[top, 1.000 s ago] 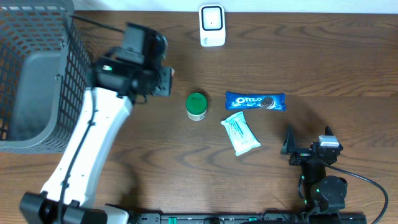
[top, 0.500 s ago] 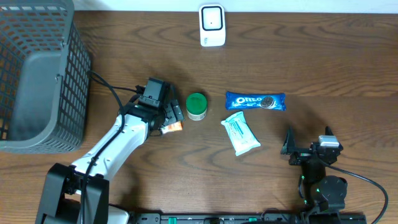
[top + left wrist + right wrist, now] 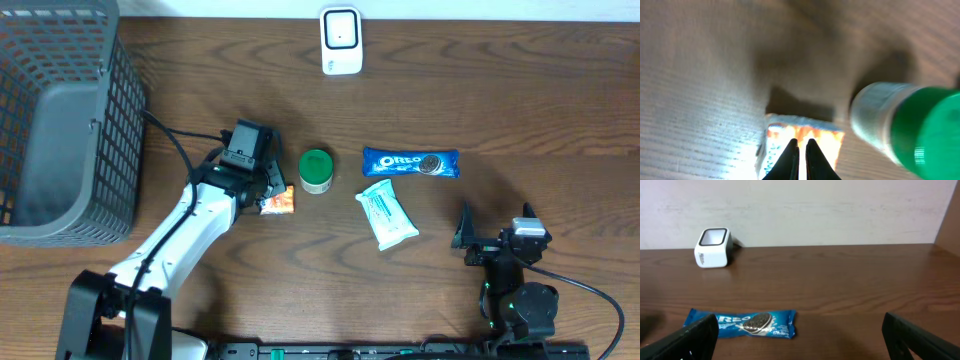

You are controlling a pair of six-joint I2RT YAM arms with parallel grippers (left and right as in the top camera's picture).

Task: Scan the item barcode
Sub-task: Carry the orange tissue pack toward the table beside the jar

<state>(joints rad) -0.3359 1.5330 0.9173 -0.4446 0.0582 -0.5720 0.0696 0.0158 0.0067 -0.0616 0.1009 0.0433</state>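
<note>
Overhead, the left gripper (image 3: pixel 266 192) is reaching in from the lower left on its white arm and is sitting right at the small orange packet (image 3: pixel 281 203), which is lying flat on the wooden table (image 3: pixel 540 110) just left of and slightly below the green-capped jar (image 3: pixel 317 171). Packet and jar are lying close together, and whether they are touching is not clear. From the left wrist view the two dark fingers (image 3: pixel 790 158) are pressing almost together, with only a thin slit between them. Their tips are overlapping the near edge of the orange packet (image 3: pixel 826 138), and the blur is making it impossible to tell whether any wrapper is being pinched between them. The jar (image 3: pixel 910 131) is filling the right side of that view, tilted across the frame. The white scanner (image 3: pixel 341 41) is standing at the far edge of the table, well apart from the packet. To the right of the jar a blue Oreo pack (image 3: pixel 410 163) is lying lengthwise, and just below it a white and teal packet (image 3: pixel 387 215) is lying at an angle. A grey mesh basket (image 3: pixel 125 130) is occupying the far left corner. The right gripper (image 3: pixel 496 232) is waiting near the front right of the table with its jaws spread wide and nothing between them. Its wrist camera is looking across the table at the Oreo pack (image 3: pixel 742 322) and the scanner (image 3: pixel 713 247).
</note>
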